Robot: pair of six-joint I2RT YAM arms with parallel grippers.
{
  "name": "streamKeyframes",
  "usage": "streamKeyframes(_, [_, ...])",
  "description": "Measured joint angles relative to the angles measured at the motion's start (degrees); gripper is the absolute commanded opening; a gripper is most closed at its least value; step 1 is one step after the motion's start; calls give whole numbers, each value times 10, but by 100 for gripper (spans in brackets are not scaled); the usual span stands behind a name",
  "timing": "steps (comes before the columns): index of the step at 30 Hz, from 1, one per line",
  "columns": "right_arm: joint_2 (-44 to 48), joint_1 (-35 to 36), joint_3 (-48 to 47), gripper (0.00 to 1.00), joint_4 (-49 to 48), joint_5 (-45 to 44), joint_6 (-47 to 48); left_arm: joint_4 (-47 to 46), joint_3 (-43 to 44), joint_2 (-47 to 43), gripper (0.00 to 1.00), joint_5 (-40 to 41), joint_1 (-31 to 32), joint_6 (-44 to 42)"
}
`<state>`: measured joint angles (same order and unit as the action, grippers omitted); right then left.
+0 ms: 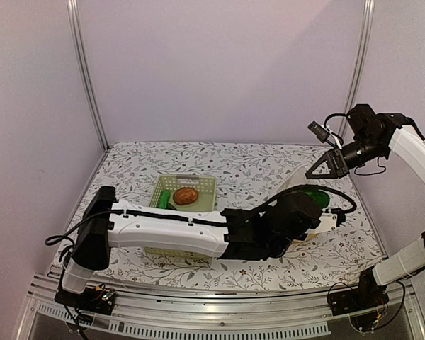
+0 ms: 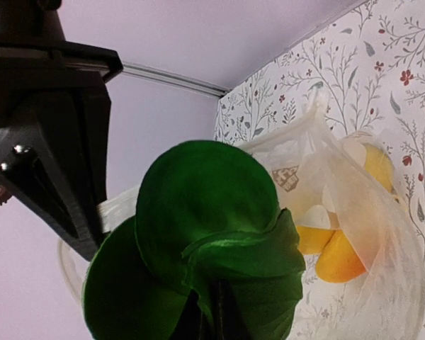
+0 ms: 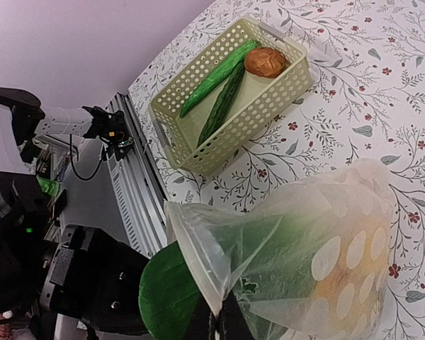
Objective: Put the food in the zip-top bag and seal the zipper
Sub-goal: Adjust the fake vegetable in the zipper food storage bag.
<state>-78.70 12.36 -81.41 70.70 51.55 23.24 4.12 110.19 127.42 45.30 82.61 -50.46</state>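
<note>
At the zip-top bag [image 2: 386,273], left end effector [image 2: 207,322] pinches green food [image 2: 198,212].

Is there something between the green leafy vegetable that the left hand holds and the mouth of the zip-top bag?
Nothing visible stands in the way. The green leafy vegetable is already at the mouth of the zip-top bag, its leaves partly past the rim. Inside, only yellow food shows, deeper in the bag.
</note>
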Motion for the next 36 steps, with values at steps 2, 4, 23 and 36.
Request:
streamKeyframes(2, [2,0,1,0,2,1,2,8,0,6,0,4,-2,-6])
streamKeyframes(4, [3,0,1,0,4,3,2,11,0,13,0,5,-6,-11])
streamKeyframes(23, [4,0,1,0,7,14,8,77,30,78,61,48,-37,46])
streamKeyframes(36, [-14,0,1,0,4,14,1,26,-15,-100,80,-8,13,143])
